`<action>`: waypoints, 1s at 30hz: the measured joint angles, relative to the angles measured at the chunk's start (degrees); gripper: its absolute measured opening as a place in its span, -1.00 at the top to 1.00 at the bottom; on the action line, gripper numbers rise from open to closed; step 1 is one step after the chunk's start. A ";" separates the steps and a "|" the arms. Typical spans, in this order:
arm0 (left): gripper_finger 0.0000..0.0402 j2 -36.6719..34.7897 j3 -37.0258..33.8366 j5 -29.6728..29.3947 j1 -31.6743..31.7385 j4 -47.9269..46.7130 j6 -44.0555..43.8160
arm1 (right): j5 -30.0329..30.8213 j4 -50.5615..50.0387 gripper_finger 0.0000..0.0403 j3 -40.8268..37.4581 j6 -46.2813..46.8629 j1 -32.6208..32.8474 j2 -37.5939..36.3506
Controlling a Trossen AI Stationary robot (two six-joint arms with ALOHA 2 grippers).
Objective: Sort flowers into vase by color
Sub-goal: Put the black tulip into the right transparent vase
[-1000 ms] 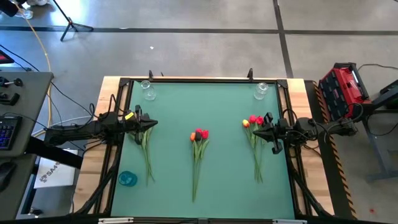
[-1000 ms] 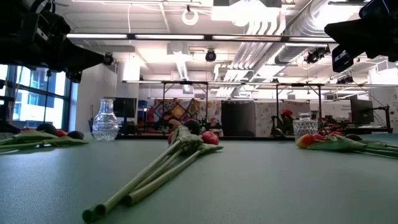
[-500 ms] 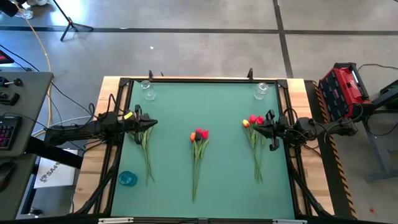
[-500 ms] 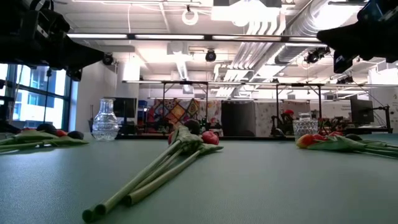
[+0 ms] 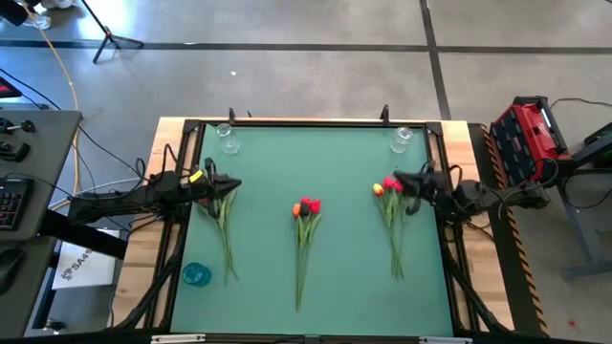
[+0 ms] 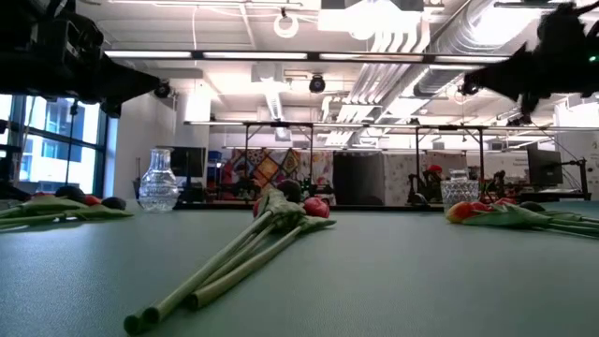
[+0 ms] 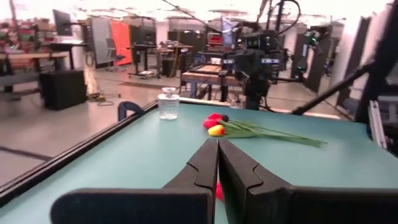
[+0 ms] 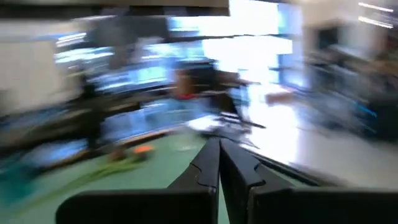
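Three bundles of flowers lie loose on the counter, none in a vase yet. Both the left gripper and right gripper are pressed together, empty (hovering above the outer bundles). Descending without opening would crush tulip heads or scatter stems.

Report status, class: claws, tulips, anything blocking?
Left claw shut, empty, over left tulip bunch. Right claw shut, empty, by right tulip bunch. Middle tulip bunch untouched. Nothing blocking.

Teal-green bench; tulips with red heads and green stems, one orange-yellow head on the right; clear glass vases; blue cup.
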 joint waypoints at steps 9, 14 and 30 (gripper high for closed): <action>1.00 0.06 0.00 -6.48 0.07 0.11 -7.56 | -0.93 -7.55 1.00 0.45 22.37 -0.17 2.70; 0.94 1.71 0.00 -11.69 0.07 0.38 -10.48 | -4.17 -11.37 1.00 2.77 30.18 -1.76 5.36; 0.64 11.87 -0.02 -10.22 -0.15 6.53 -10.10 | -7.03 -18.99 1.00 24.24 17.81 -11.42 23.87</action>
